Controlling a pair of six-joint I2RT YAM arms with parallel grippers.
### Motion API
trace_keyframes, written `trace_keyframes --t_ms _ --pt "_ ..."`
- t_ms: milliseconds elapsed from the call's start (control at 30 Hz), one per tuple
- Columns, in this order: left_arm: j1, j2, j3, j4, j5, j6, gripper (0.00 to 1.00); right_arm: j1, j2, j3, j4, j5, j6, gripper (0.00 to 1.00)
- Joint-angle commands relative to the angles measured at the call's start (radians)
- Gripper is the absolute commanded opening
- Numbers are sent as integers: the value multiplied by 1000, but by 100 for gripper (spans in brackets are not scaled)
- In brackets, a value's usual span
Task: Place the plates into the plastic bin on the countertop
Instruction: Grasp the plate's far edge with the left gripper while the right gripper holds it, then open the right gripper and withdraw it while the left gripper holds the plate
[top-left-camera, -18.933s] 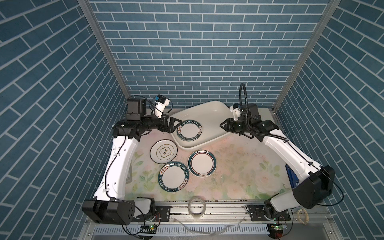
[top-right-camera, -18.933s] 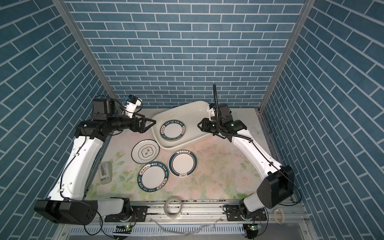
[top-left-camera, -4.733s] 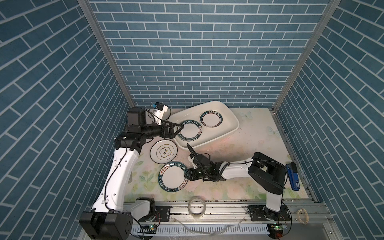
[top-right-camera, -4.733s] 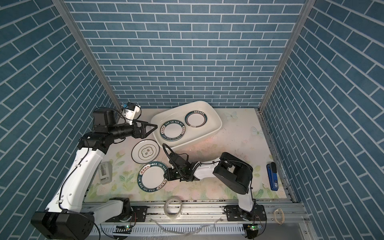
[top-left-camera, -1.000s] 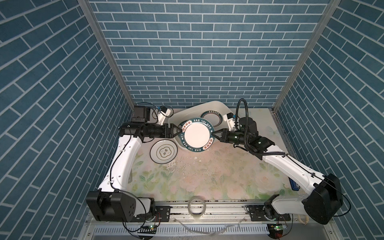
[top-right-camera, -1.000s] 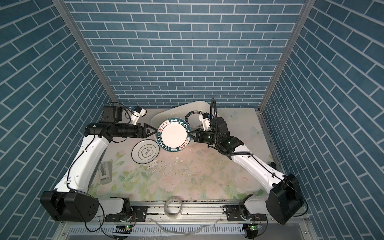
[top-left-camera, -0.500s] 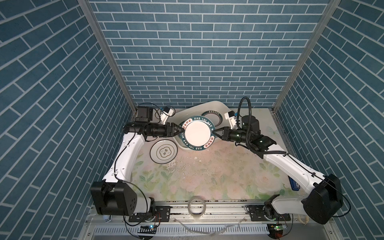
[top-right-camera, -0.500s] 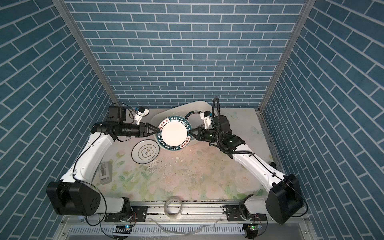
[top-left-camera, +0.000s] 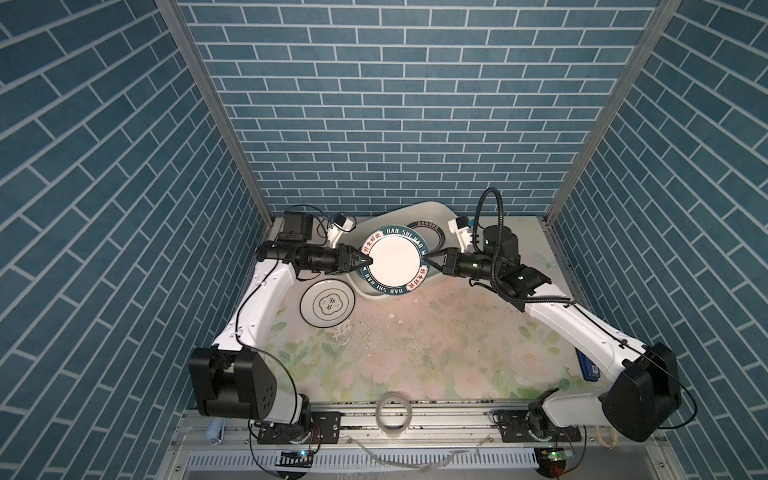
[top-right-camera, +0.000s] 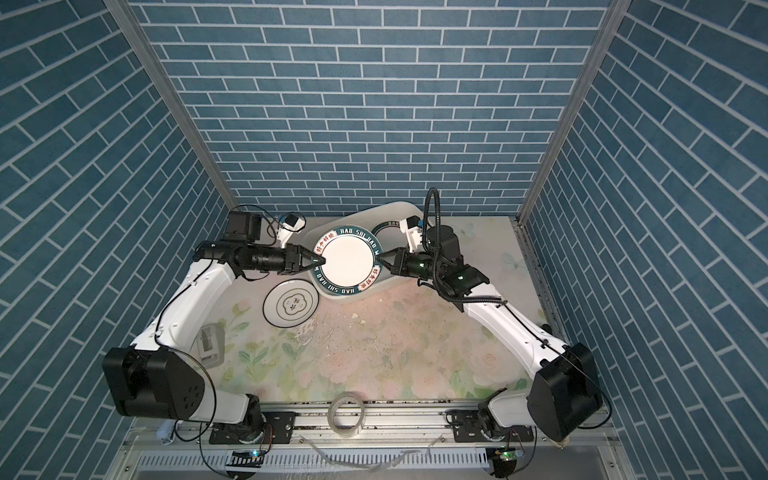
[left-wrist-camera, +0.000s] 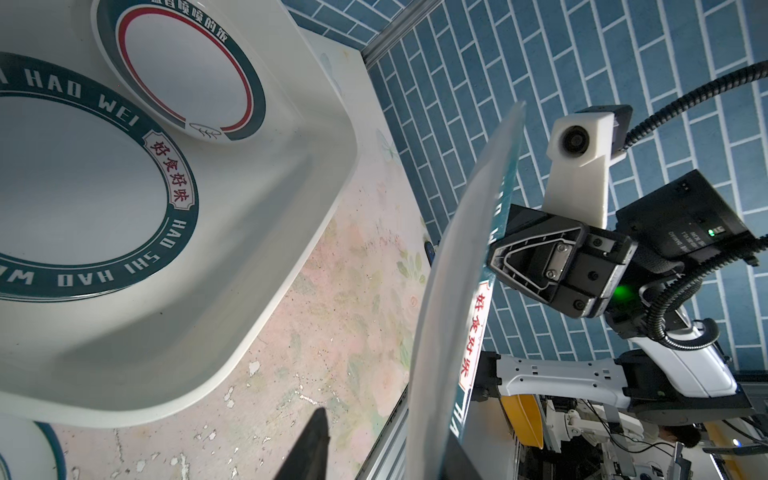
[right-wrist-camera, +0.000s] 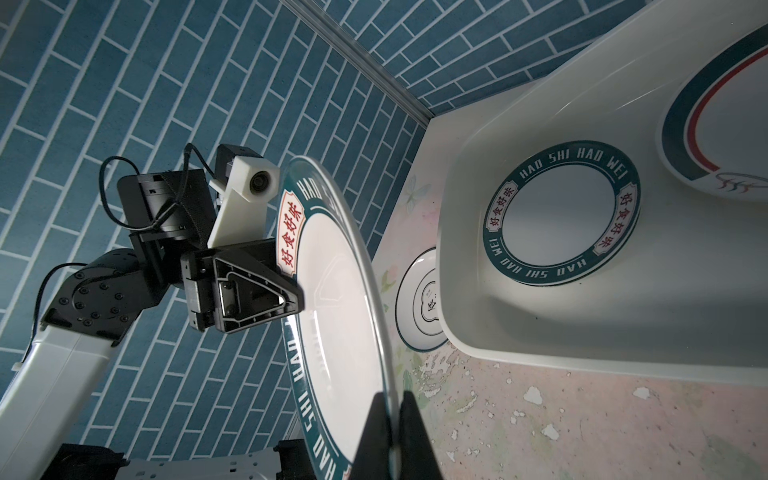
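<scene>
A green lettered plate (top-left-camera: 394, 261) (top-right-camera: 348, 262) hangs tilted over the near left part of the plastic bin (top-left-camera: 434, 204) (top-right-camera: 399, 203). My right gripper (top-left-camera: 428, 262) (right-wrist-camera: 392, 399) is shut on its right rim. My left gripper (top-left-camera: 368, 262) (left-wrist-camera: 386, 432) straddles the left rim, open, with a gap between one finger (left-wrist-camera: 316, 436) and the plate's underside. In the bin lie another lettered plate (left-wrist-camera: 83, 174) (right-wrist-camera: 561, 212) and a red-ringed plate (left-wrist-camera: 187, 75) (top-left-camera: 436, 232). A flower emblem plate (top-left-camera: 328, 305) (top-right-camera: 291, 307) rests on the countertop (top-left-camera: 415, 345).
A clear tape roll (top-left-camera: 394, 414) (top-right-camera: 346, 409) sits on the front rail. A blue object (top-left-camera: 588, 368) lies at the right edge under the right arm. A small grey device (top-right-camera: 210, 343) lies at the left edge. Brick walls close in three sides.
My left gripper has reached in to the plate's left rim and its jaws have narrowed round it. The right gripper has carried the plate slightly back over the bin.
</scene>
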Motion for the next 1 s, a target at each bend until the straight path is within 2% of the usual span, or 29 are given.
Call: trace_keyframes --t_ms 0,67,200,333,567,733,967 --pt "-5 -6 22 2 6 4 46 -5 -22 46 10 15 -39 0" --pt "-5 -9 22 4 6 1 46 -5 -21 50 -3 25 -49 0" --pt "-5 -13 17 11 7 -6 40 -4 -21 58 -9 24 -56 0" --pt "-5 -9 19 14 12 -15 29 -6 -19 66 -17 30 -63 0" --pt "-5 -5 18 13 11 -19 26 -6 -19 75 -36 43 -79 0" --pt "-5 -4 22 18 16 -29 12 -7 -13 78 -36 41 -80 0" --pt "-5 -4 26 23 19 -39 0 -7 -3 81 -32 39 -79 0"
